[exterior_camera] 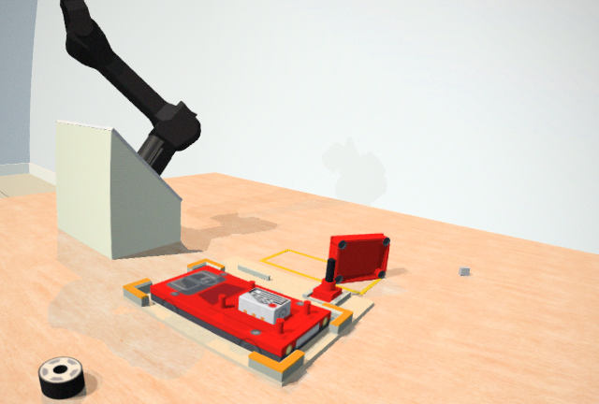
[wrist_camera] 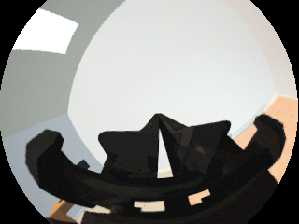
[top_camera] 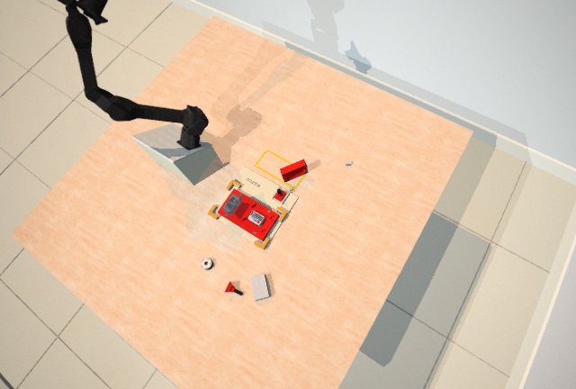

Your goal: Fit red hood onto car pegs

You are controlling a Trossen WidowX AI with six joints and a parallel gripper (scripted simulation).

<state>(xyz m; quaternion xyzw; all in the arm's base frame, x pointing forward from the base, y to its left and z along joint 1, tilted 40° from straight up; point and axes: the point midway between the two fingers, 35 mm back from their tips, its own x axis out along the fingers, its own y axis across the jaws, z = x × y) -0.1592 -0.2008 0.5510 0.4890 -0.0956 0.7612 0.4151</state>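
Note:
The red hood [top_camera: 293,170] [exterior_camera: 360,258] stands on one edge on the table, behind the jig. Its hollow underside and corner holes face the exterior view. The red chassis [top_camera: 265,230] [exterior_camera: 314,315] sits in the jig [top_camera: 292,203] [exterior_camera: 278,363] with the white engine block [top_camera: 256,217] [exterior_camera: 264,305] on its deck. Pegs stick up around the engine, such as the front peg [exterior_camera: 280,325]. My gripper [wrist_camera: 158,116] is shut and empty, its fingertips together, raised high and far from the hood. It is mostly out of the exterior view.
A black stick on a red base [top_camera: 279,194] [exterior_camera: 329,288] stands close to the hood. A yellow outline [top_camera: 266,150] [exterior_camera: 288,250] lies beside the jig. A wheel [top_camera: 207,264] [exterior_camera: 61,376], a red-and-black piece [top_camera: 229,288], a grey block [top_camera: 260,287] and a small cube [top_camera: 348,163] [exterior_camera: 463,270] lie around.

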